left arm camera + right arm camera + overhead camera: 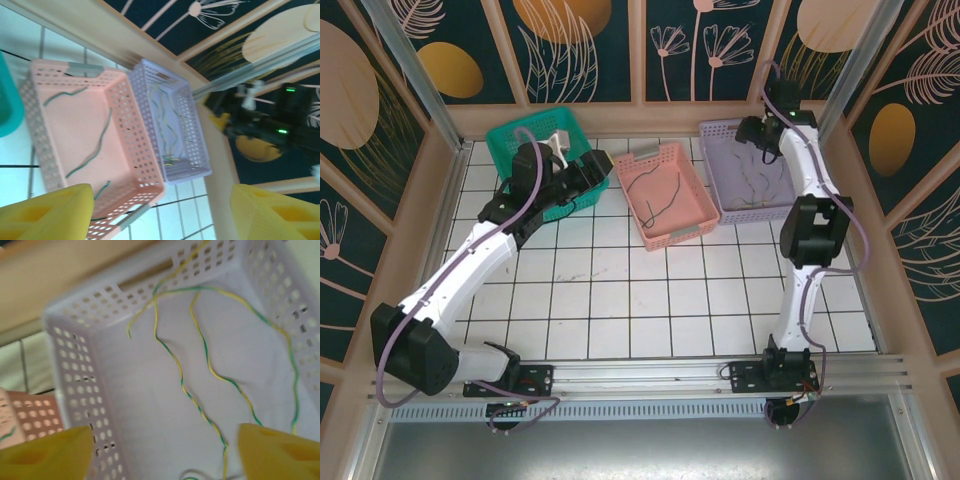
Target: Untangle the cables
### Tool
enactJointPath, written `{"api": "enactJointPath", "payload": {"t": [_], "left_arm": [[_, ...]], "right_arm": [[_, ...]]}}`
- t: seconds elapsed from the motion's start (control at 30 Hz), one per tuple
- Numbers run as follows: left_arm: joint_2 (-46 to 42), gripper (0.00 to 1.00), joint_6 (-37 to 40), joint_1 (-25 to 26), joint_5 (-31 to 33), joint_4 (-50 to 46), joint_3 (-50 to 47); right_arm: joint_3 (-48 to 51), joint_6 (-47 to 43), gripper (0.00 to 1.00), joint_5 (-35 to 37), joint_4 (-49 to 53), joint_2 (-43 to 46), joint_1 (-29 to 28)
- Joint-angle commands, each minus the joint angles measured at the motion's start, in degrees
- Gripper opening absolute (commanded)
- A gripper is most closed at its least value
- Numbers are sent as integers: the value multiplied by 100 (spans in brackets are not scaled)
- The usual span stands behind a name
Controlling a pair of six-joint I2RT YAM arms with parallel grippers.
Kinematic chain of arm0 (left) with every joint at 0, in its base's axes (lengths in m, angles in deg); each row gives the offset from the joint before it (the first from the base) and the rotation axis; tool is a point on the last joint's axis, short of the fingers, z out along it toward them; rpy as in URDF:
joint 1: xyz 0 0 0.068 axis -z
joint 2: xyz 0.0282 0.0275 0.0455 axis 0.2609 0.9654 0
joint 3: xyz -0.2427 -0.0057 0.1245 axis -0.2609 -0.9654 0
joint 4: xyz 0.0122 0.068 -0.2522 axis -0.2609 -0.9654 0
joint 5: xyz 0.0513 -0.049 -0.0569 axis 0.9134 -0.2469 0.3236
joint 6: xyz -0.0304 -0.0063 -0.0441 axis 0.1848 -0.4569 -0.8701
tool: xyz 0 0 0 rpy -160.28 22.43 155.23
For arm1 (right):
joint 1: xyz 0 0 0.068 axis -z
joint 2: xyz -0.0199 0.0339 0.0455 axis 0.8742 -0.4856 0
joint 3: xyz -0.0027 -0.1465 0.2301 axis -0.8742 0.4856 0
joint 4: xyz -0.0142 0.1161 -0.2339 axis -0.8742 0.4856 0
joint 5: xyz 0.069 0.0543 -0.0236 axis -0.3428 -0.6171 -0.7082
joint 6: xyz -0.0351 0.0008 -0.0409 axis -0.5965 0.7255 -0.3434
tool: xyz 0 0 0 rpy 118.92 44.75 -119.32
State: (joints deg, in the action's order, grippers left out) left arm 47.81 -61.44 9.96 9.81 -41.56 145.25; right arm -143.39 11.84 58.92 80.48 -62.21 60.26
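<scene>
Pink basket (33, 120) with dark cables (98, 145) — lilac basket (196, 140) just beside, yellow-green cables (170, 125) inside

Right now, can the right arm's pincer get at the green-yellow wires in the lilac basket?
Probably yes: the right pincer hangs open above the lilac basket, and the green-yellow wires lie on its floor with nothing covering them.

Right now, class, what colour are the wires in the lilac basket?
Wires: green and yellow, best in right wrist view.

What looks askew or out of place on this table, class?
The pink basket sits askew: its sides run diagonally to the grid of the tiled table, while the lilac basket beside it lies roughly square to it. Nothing looks spilled or damaged.
</scene>
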Motion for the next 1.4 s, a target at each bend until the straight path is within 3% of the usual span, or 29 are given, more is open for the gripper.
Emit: {"api": "enactJointPath", "payload": {"t": [0.0, 0.03, 0.07, 0.1, 0.17, 0.23, 0.3, 0.37, 0.43, 0.6, 0.7, 0.77, 1.0, 1.07, 1.2, 1.3, 1.37], "left_arm": [[-392, 77, 292, 11, 737, -672, -51], [-502, 81, 290, 14, 960, -796, -116], [-586, 96, 267, 6, 1166, -955, -167], [-682, 99, 294, -2, 1361, -1106, -255], [-888, 99, 558, -10, 1751, -1296, -451], [-1203, 99, 870, -12, 2346, -1403, -720], [-1437, 98, 819, -13, 3446, -1706, -948], [-1688, 99, 847, -12, 4492, -1725, -1451], [-2108, 99, 1905, -12, 4810, -804, -2298], [-2996, 99, 3664, -16, 5661, 1547, -4288], [-3049, 99, 4380, -154, 5649, 3130, -5224], [-2610, 99, 4365, -385, 5427, 3680, -5407], [-674, 99, 4485, -1091, 4567, 5352, -5249], [-343, 99, 4356, -1285, 4407, 5961, -5434], [-78, 99, 4370, -1494, 3988, 6573, -5439], [107, 99, 4476, -1683, 3498, 6556, -5300], [147, 99, 4845, -1693, 3286, 6904, -5391]], "right_arm": [[915, 457, 99, 389, -542, 1318, 45], [1586, 525, 99, 510, -1054, 1856, 43], [2203, 555, 99, 620, -1531, 2307, 34], [2879, 574, 99, 846, -2080, 2866, -12], [4237, 457, 99, 1486, -3170, 3907, -248], [5428, 393, 99, 2608, -4168, 4836, -594], [6381, 548, 99, 3214, -4784, 5452, -757], [7120, 656, 99, 2842, -5034, 5857, -630], [8077, 515, 99, 2705, -5478, 6228, -571], [10019, -329, 99, 2214, -7014, 6359, -565], [10773, -563, 99, 1863, -8129, 6126, -542], [10988, -663, 99, 1681, -8832, 5747, -446], [10592, -1263, 99, 772, -10368, 4197, -97], [10313, -1190, 99, 590, -10238, 3815, 55], [10609, -1084, 99, 348, -10821, 3672, 205], [11139, -1062, 99, 116, -11990, 3476, 305], [11147, -995, 99, 164, -11928, 3517, 350]]}}
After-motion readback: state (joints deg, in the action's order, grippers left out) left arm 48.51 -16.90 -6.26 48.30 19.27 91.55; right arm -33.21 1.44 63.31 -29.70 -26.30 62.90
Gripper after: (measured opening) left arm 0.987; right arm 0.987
